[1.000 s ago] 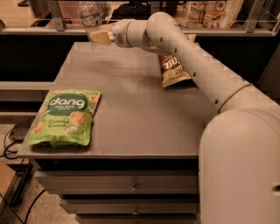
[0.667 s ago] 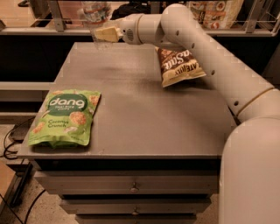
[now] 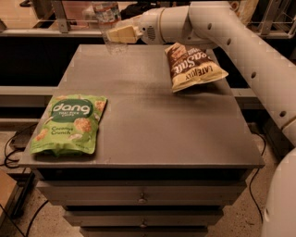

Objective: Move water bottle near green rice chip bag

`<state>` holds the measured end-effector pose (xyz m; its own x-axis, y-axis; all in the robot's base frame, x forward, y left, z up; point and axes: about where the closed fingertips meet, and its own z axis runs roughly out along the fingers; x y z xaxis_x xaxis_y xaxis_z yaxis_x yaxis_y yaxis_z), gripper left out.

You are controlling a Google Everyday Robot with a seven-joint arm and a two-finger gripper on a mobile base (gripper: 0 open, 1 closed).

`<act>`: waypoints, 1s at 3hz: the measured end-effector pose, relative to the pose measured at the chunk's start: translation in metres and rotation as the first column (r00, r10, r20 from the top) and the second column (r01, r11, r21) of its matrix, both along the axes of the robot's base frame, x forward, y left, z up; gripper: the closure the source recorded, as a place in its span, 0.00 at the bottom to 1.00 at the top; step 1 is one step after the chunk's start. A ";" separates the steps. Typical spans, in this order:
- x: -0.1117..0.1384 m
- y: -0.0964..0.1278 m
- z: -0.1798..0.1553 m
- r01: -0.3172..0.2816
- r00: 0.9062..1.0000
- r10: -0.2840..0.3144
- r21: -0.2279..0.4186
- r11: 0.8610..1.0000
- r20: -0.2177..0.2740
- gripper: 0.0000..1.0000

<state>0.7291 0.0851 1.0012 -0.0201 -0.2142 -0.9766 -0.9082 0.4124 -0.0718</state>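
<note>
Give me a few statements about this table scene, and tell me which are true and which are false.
1. The flat bright green snack bag lies at the near left corner of the grey table. True.
2. The clear plastic water bottle stands right beside the green snack bag. False: it is at the far edge, well apart from that bag.
3. The brown-and-cream chip bag lies on the far right part of the table. True.
4. The end effector hovers over the green snack bag. False: it is at the far edge, holding the water bottle.
</note>
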 end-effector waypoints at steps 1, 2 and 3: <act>-0.010 -0.003 -0.003 0.014 1.000 -0.014 0.007 1.000 -0.016 1.00; -0.034 -0.004 -0.011 -0.007 0.998 0.008 0.016 1.000 -0.055 1.00; -0.068 -0.003 -0.030 -0.050 0.991 0.054 0.040 0.998 -0.121 1.00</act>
<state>0.6609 0.0816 0.9713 -0.1294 -0.1825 -0.9747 -0.9295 0.3647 0.0551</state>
